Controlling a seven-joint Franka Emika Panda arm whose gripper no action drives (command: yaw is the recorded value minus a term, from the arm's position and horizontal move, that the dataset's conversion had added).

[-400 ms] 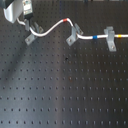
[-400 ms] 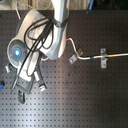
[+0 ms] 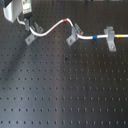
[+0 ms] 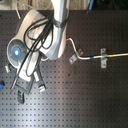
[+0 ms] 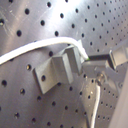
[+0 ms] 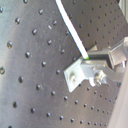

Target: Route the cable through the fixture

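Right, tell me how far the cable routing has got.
Done: in the first exterior view the cable already sits in the right clip and the middle clip. In hand: the gripper has the cable at the left clip; the first wrist view shows it beside that clip's slot. Left: seating it there and letting go.

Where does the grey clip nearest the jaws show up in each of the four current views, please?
First exterior view: grey clip, upper left, under the gripper.
Second exterior view: not visible; the arm covers that spot.
First wrist view: centre.
Second wrist view: slightly left of centre.
Shared landmark: the white cable meeting the clip.
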